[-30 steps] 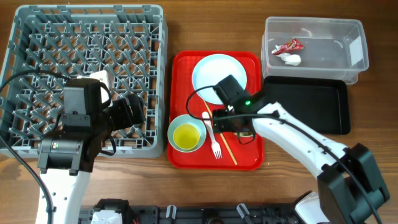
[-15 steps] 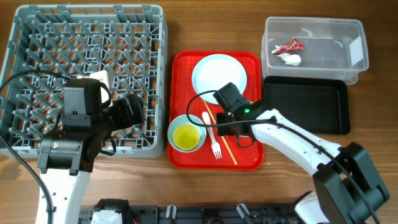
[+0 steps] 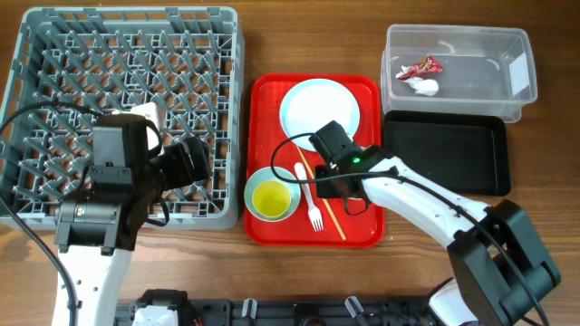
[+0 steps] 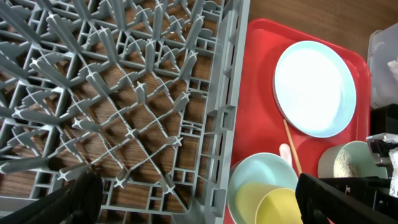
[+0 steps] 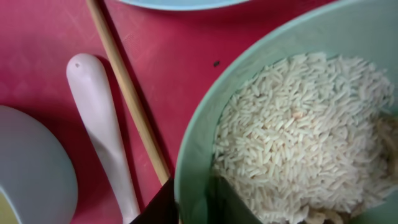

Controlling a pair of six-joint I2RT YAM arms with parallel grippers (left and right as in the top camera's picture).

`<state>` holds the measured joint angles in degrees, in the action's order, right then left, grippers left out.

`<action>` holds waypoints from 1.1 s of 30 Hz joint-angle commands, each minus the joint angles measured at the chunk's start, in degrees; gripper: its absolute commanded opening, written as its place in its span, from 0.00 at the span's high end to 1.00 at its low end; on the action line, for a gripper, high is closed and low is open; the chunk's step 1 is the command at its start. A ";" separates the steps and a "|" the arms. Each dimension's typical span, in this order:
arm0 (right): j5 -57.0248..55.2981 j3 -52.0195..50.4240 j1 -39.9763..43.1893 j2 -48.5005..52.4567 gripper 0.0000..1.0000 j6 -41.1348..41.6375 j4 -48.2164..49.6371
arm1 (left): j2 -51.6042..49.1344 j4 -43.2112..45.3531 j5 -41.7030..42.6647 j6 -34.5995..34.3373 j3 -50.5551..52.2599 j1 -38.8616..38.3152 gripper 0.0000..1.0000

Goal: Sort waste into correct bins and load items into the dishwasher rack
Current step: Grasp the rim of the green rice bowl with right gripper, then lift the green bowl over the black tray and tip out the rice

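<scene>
The right fingers (image 5: 230, 208) clench the mint bowl (image 5: 198, 143) by one rim; lifted so, it could tilt and spill rice (image 5: 298, 137) onto the red tray (image 5: 50, 37). The left fingers (image 4: 74, 199) hang spread, empty.

Likely a robotics lab bench staged as a kitchen clean-up station, bare wooden table (image 3: 544, 145), left robot arm (image 3: 95, 217) and right robot arm (image 3: 426, 204), grey dishwasher rack (image 3: 127, 54), red serving tray (image 3: 267, 109) of used tableware, mint bowl (image 5: 199, 134) of rice (image 5: 298, 124), clear plastic tub (image 3: 480, 86).
</scene>
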<state>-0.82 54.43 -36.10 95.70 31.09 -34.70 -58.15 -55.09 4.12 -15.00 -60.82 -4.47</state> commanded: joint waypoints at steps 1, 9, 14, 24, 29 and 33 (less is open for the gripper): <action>-2.51 -0.33 -0.44 0.50 0.96 -0.50 0.17 | -0.04 0.15 -0.79 -0.68 -0.96 0.24 0.00; -2.67 4.44 -0.35 -1.29 0.96 -1.22 -3.43 | -0.04 0.15 -0.79 -0.68 -0.96 0.24 0.00; -2.91 8.98 0.13 -5.01 0.96 -2.67 -6.45 | -0.04 0.15 -0.79 -0.68 -0.96 0.24 0.00; 4.74 12.70 12.22 -11.61 0.96 -4.13 -8.41 | -0.04 0.15 -0.79 -0.68 -0.96 0.24 0.00; 15.28 12.68 23.47 -10.64 0.96 -8.15 -8.44 | -0.04 0.15 -0.79 -0.68 -0.96 0.24 0.00; 26.34 12.68 31.41 -8.52 0.96 -13.77 -8.26 | -0.04 0.15 -0.79 -0.68 -0.96 0.24 0.00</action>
<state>12.51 66.06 -10.24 85.08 23.68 -43.03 -58.15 -55.09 4.12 -15.00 -60.82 -4.49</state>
